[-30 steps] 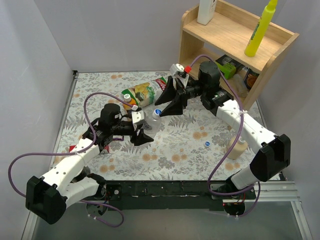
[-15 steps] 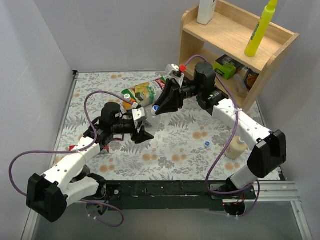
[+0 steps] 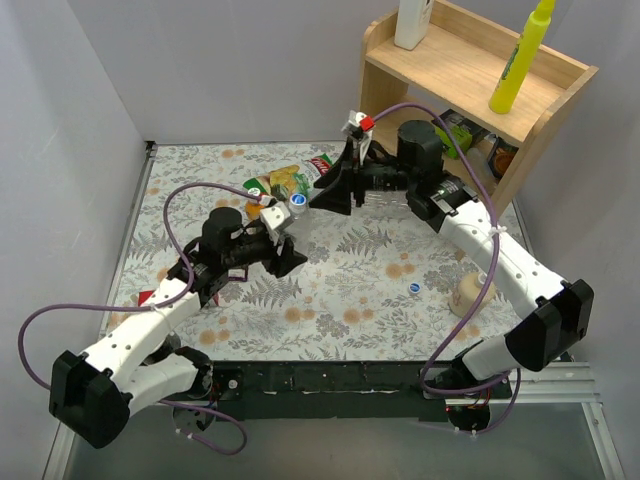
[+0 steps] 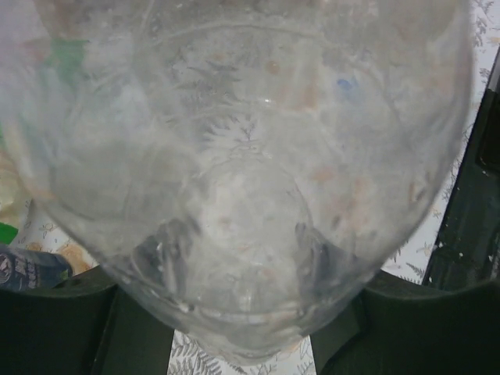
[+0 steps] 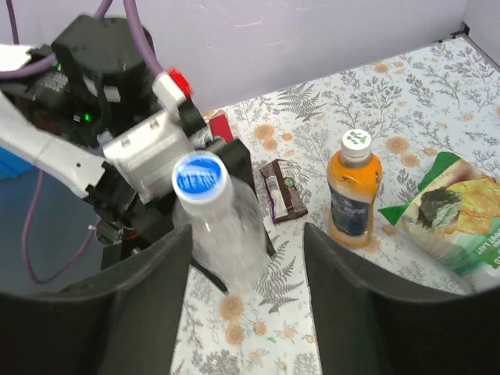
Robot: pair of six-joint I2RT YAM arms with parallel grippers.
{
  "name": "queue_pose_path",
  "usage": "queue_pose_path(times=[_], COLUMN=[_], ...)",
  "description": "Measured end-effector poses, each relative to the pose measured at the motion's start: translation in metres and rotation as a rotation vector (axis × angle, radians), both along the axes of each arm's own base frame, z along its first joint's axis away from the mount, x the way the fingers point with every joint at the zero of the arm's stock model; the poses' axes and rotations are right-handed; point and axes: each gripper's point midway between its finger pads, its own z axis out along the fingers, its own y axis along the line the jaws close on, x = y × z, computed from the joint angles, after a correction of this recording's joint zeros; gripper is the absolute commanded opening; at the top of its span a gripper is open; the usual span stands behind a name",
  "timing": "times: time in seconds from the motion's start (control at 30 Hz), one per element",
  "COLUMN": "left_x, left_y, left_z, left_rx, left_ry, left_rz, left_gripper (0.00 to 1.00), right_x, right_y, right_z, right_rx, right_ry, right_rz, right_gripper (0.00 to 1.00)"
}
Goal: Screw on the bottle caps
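- At the near side of the worktop (image 3: 350, 270), a loose blue cap (image 3: 414, 288) lies flat near the cream pump bottle (image 3: 468, 294). A low sweep of the right arm could flick it away. No open bottle neck for it can be seen.
- Left of centre, the left jaws are clamped on the lower part of a clear bottle (image 5: 230, 234), held off the worktop and leaning. The wall looks thin, so a hard squeeze may buckle it, while a slack one would let it spin under any twist.
- In the left wrist view the bottle fills nearly everything, so the contact points are a blur.
- On its neck sits a blue cap (image 5: 200, 174). Whether the thread is run home or the cap merely rests there cannot be told; if loose, a tilt would drop it.
- Just beyond, the right jaws stand apart and empty, one on either side of the capped top in their own view, not touching it. Closing off-centre would knock the cap askew.
- Further back, the orange bottle (image 5: 353, 199) stands upright with a whitish-green cap (image 5: 356, 140) on it. Its tightness is unreadable too, and a passing elbow could topple it.
- At the far side, the red label on the snack bag (image 3: 288, 181) is half hidden behind the right jaws.
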Motion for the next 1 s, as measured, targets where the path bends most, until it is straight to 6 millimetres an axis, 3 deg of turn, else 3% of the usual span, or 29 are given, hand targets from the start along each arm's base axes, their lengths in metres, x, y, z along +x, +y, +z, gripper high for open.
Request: queue_pose_path(times=[0.17,0.3,0.57,0.77,1.0], left_x=[-0.020,-0.039,-0.042,-0.043,-0.045], left_y=[0.012,0.003,-0.004,-0.005,-0.004], left_z=[0.004,0.001,-0.005,-0.004,-0.006], left_rx=[-0.011,-0.019,-0.018,-0.022,-0.017], left_ry=[0.016,0.061,0.093,0.090,0.105], left_rz=[-0.124,-0.255,-0.325,-0.337,-0.334], left_gripper=[0.00,0.00,0.00,0.00,0.00], right_x=[0.009,-0.021,-0.060,-0.058,-0.051], right_y=[-0.022,-0.014,0.007,0.011,0.016], right_z=[0.005,0.012,0.014,0.011,0.006], right_rx=[0.066,0.113,0.141,0.142,0.138], right_ry=[-0.028,-0.055,-0.060,-0.055,-0.045], right_rz=[0.098,0.257,0.449,0.449,0.428], right_gripper=[0.74,0.74,0.69,0.67,0.54])
